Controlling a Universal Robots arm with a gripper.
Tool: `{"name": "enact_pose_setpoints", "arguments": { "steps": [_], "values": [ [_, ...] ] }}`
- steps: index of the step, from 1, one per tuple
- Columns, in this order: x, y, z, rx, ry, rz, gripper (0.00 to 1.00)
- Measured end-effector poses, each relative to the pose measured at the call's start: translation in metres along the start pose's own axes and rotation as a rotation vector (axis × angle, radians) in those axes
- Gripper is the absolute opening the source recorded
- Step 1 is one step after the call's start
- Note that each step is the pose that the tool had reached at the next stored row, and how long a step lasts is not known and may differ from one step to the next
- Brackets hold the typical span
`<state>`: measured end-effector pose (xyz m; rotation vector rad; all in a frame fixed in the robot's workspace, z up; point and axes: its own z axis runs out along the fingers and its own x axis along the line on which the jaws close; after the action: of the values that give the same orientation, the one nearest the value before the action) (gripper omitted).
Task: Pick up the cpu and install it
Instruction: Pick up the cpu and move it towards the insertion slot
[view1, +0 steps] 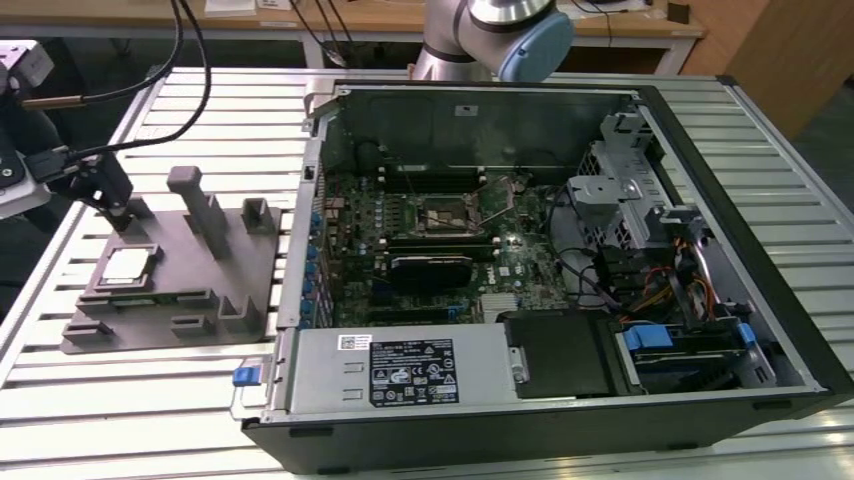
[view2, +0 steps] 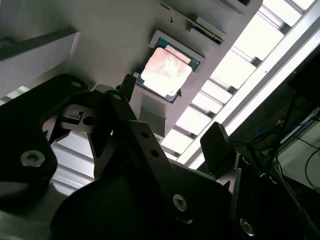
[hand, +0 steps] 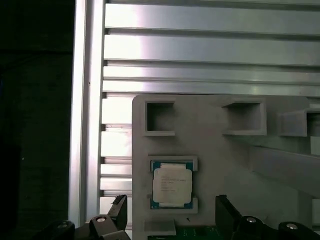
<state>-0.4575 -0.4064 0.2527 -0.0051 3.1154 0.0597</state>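
Claw (view1: 127, 218) - points straight down over the grey holder block (view1: 187, 290), near the block's far end as the exterior view shows it. Its dark wrist section sits directly above it, with cables running up and away from it. One arm joint (view1: 497, 30) stands well off from the claw, beyond the open computer case (view1: 467, 120).

Claw state: open. In both wrist views the two fingers (hand: 119, 212) stand spread and grip nothing.

Chip (view1: 127, 265) - lies flat, silver face up, in a shallow seat on the holder block. It sits just below the claw, roughly in line with the gap between the fingers, as the first wrist view (hand: 171, 184) and the second wrist view (view2: 166, 71) both show. No finger touches it.

The socket (view1: 441, 212) on the board inside the case is well apart from the claw. The block and case rest on a slatted metal table (view1: 200, 100).
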Motion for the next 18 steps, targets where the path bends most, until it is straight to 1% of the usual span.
{"name": "enact_pose_setpoints", "arguments": {
  "steps": [7,13,18],
  "values": [
    [-0.0002,-0.0036,0.0113,-0.0001,-0.0001,0.000,0.79],
    [-0.0022,-0.0040,0.0215,0.0000,0.0000,0.001,0.79],
    [-0.0033,-0.0043,0.0280,0.0000,0.0001,0.001,0.79]
  ]
}}
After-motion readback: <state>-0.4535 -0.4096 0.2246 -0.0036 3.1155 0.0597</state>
